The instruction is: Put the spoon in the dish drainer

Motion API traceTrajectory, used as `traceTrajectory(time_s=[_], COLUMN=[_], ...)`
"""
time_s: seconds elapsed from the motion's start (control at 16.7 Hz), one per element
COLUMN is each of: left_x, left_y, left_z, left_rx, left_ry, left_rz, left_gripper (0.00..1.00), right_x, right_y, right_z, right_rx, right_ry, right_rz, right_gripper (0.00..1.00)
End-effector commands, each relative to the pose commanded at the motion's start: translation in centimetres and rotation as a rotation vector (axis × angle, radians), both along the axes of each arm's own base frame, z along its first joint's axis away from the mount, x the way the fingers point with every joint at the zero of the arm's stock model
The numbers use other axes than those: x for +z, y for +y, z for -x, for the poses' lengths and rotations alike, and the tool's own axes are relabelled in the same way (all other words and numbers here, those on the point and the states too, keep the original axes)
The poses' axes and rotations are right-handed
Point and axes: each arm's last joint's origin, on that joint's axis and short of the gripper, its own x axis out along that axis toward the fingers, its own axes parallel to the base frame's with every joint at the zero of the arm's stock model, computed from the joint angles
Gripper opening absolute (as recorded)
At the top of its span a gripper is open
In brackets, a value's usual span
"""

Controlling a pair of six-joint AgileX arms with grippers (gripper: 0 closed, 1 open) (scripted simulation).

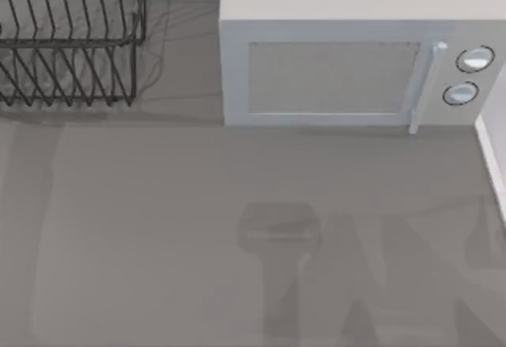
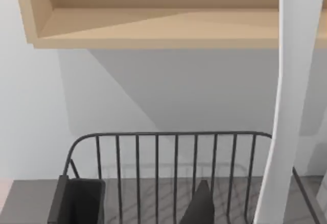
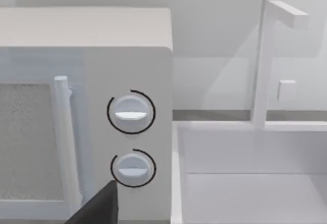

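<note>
Table (image 1: 158, 228): grey top, stretching across your whole overhead view; soft arm shadows lie on its near right part.
Microwave (image 1: 348, 62): pale grey box at the back, centre to right. Door w/ a vertical handle (image 1: 423, 86), faces you.
Sink (image 3: 250, 183): white basin just beside the microwave's dial side; its rim touches the table's right edge.
Dish drainer (image 1: 71, 39): black wire rack in the back left corner, well apart from the microwave. You see its upright bars and rounded top rail (image 2: 173, 133) close up from the L wrist.
Shelf (image 2: 153, 25): tan wood box on the wall above the drainer.
Faucet (image 3: 265, 60): white, angular, upright behind the sink.
Left gripper (image 2: 138, 206): near the drainer, pointing at its bars. Two dark fingers (image 2: 76, 201) stand wide apart, nothing between them.
Right gripper (image 3: 97, 208): dark tip in front of the microwave, below the dials. You can't tell its grip state.
Spoon (image 2: 286, 106): slim white handle, roughly upright, crossing in front of the drainer's rail end, outside the L finger gap. Bowl and knob are cut off; can't tell if it's inside the rack or touching anything.
Dials (image 3: 131, 113): two round knobs, stacked, beside the door handle.
</note>
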Motion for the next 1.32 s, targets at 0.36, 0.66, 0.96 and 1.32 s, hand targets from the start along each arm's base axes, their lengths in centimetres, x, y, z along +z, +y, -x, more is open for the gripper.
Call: traceTrajectory(time_s=[0.36, 0.66, 0.96, 1.32], left_x=[1.5, 1.5, -0.9, -9.2], left_y=[0.2, 0.1, 0.8, 1.0], left_z=[3.6, 3.2, -3.1, -12.7], left_rx=[0.036, 0.031, 0.032, 0.036], left_ry=[-0.202, -0.202, -0.195, -0.222], left_rz=[-0.012, -0.014, -0.009, -0.014], left_gripper=[0.0, 0.0, 0.0, 0.0], right_x=[0.0, 0.0, 0.0, 0.0], right_y=[0.0, 0.0, 0.0, 0.0], right_z=[0.0, 0.0, 0.0, 0.0], right_rx=[0.0, 0.0, 0.0, 0.0], right_ry=[0.0, 0.0, 0.0, 0.0], right_rz=[0.0, 0.0, 0.0, 0.0], right_gripper=[1.0, 1.0, 1.0, 1.0])
